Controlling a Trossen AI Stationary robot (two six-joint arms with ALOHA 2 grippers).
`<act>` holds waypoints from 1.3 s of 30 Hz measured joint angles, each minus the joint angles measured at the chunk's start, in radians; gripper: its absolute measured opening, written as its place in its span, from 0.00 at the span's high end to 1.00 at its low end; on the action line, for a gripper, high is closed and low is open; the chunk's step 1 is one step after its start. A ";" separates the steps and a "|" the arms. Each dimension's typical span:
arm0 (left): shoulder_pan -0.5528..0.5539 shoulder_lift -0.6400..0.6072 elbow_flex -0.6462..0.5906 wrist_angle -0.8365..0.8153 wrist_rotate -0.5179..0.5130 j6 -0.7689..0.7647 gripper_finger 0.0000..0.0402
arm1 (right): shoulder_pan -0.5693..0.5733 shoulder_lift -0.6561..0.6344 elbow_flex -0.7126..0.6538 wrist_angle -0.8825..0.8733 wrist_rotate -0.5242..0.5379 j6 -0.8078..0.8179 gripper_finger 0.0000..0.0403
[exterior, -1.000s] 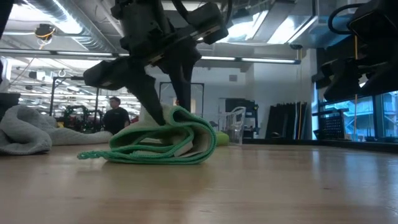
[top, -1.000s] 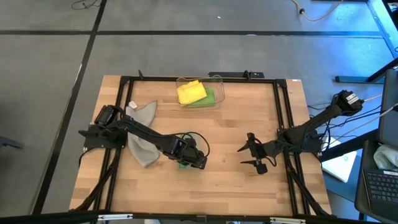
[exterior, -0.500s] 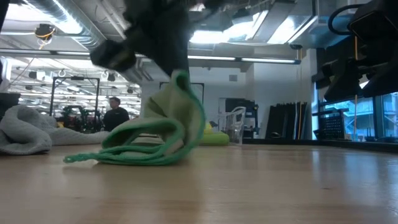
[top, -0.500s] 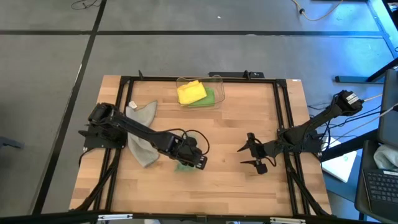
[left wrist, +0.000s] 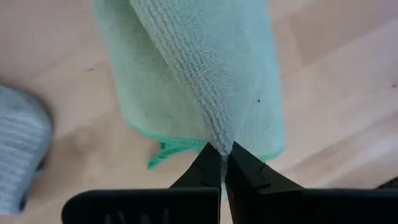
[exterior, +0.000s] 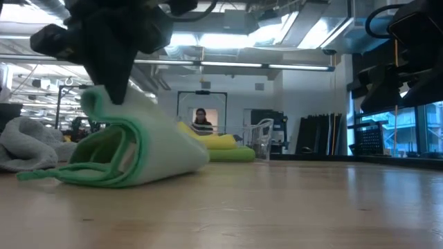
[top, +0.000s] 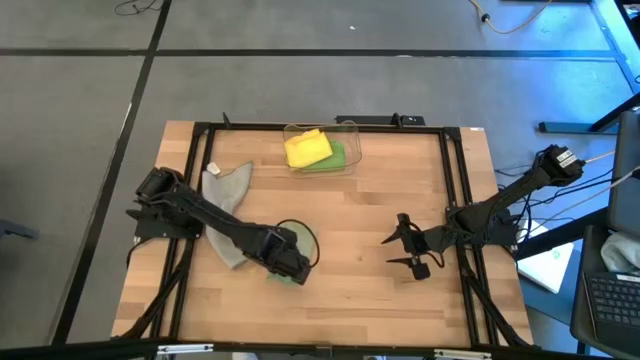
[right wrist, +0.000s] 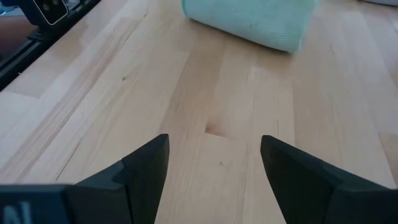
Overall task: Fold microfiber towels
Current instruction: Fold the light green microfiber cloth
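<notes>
Your pale sage green towel lies bunched and partly folded at the lower centre-left of the high view, on the wooden table. Your left gripper is clenched on a pinch of that towel's top layer. Your right gripper hovers at centre-right, fingers spread wide, holding nothing.
</notes>
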 joint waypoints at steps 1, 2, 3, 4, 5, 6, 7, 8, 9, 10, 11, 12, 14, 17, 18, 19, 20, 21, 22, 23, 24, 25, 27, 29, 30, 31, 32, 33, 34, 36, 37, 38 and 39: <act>0.000 0.003 0.001 -0.004 -0.002 0.007 1.00 | 0.000 0.000 0.000 0.000 0.000 0.000 0.36; 0.000 0.004 0.000 -0.018 -0.001 0.015 1.00 | 0.000 0.000 0.000 0.001 0.000 0.000 0.36; 0.000 0.004 -0.007 -0.032 0.004 0.024 1.00 | 0.000 0.000 0.000 0.005 0.000 0.000 0.36; 0.000 0.004 -0.020 -0.040 0.015 0.029 1.00 | 0.000 0.000 0.000 0.007 0.000 0.000 0.36; 0.000 0.004 -0.034 -0.040 0.024 0.028 1.00 | 0.000 0.000 0.000 0.007 0.000 0.000 0.36; 0.000 0.004 -0.052 -0.041 0.033 0.027 1.00 | 0.000 0.000 0.000 0.010 0.000 0.000 0.36; -0.001 0.004 -0.069 -0.044 0.042 0.027 1.00 | 0.000 0.000 0.000 0.016 0.000 -0.001 0.36; -0.004 0.004 -0.086 -0.044 0.050 0.027 1.00 | 0.000 0.000 0.000 0.021 0.000 -0.001 0.36; -0.007 0.004 -0.107 -0.035 0.058 0.026 1.00 | 0.000 0.000 0.000 0.029 0.000 -0.002 0.36; -0.010 0.004 -0.130 -0.016 0.062 0.026 1.00 | 0.000 0.000 0.000 0.041 0.000 -0.002 0.36; -0.011 0.004 -0.154 0.013 0.062 0.025 1.00 | 0.000 0.000 0.000 0.053 0.000 -0.003 0.36; -0.012 0.005 -0.175 0.047 0.063 0.025 1.00 | 0.000 0.000 0.000 0.064 -0.001 -0.004 0.36; -0.011 0.005 -0.200 0.119 0.053 0.026 1.00 | 0.000 0.000 0.000 0.090 -0.002 -0.021 0.36; -0.010 0.005 -0.207 0.172 0.029 0.055 1.00 | 0.000 0.000 0.000 0.146 -0.002 -0.053 0.36; -0.010 0.005 -0.207 0.170 0.027 0.064 1.00 | 0.000 0.000 0.000 0.173 -0.002 -0.067 0.36; -0.010 0.005 -0.207 0.163 0.026 0.076 1.00 | 0.000 0.000 0.000 0.201 -0.002 -0.091 0.36; -0.010 0.005 -0.208 0.157 0.024 0.081 1.00 | -0.001 0.001 0.000 0.232 -0.002 -0.126 0.36; -0.011 0.005 -0.208 0.151 0.023 0.084 1.00 | -0.007 0.005 0.000 0.268 0.006 -0.166 0.36; -0.011 0.005 -0.208 0.146 0.023 0.085 1.00 | -0.017 0.016 0.000 0.310 0.027 -0.205 0.36; -0.011 0.005 -0.208 0.142 0.023 0.089 1.00 | -0.032 0.031 0.000 0.356 0.053 -0.249 0.36; -0.013 0.005 -0.208 0.142 0.023 0.101 1.00 | -0.057 0.053 0.002 0.400 0.076 -0.293 0.37; -0.015 0.005 -0.208 0.144 0.021 0.107 1.00 | -0.090 0.082 0.011 0.431 0.085 -0.321 0.38; -0.022 0.005 -0.208 0.145 0.009 0.108 1.00 | -0.158 0.154 0.038 0.491 0.060 -0.328 0.42; -0.031 0.005 -0.208 0.147 -0.007 0.108 1.00 | -0.221 0.241 0.070 0.566 -0.004 -0.300 0.50; -0.037 0.005 -0.208 0.147 -0.013 0.108 1.00 | -0.246 0.286 0.087 0.600 -0.043 -0.288 0.55; -0.042 0.005 -0.208 0.146 -0.018 0.108 1.00 | -0.267 0.331 0.106 0.625 -0.083 -0.284 0.60; -0.047 0.005 -0.208 0.147 -0.024 0.108 1.00 | -0.282 0.375 0.128 0.646 -0.121 -0.283 0.67; -0.052 0.005 -0.208 0.147 -0.031 0.108 1.00 | -0.296 0.420 0.154 0.660 -0.154 -0.282 0.74; -0.057 0.005 -0.208 0.148 -0.036 0.108 1.00 | -0.307 0.463 0.182 0.666 -0.183 -0.283 0.82; -0.062 0.005 -0.208 0.149 -0.044 0.108 1.00 | -0.324 0.549 0.239 0.666 -0.265 -0.293 0.95; -0.064 0.005 -0.208 0.149 -0.049 0.108 1.00 | -0.330 0.592 0.273 0.666 -0.315 -0.312 0.97; -0.066 0.005 -0.208 0.150 -0.054 0.109 1.00 | -0.333 0.634 0.308 0.670 -0.359 -0.324 0.96; -0.066 0.005 -0.208 0.151 -0.056 0.112 1.00 | -0.333 0.671 0.345 0.672 -0.391 -0.338 0.96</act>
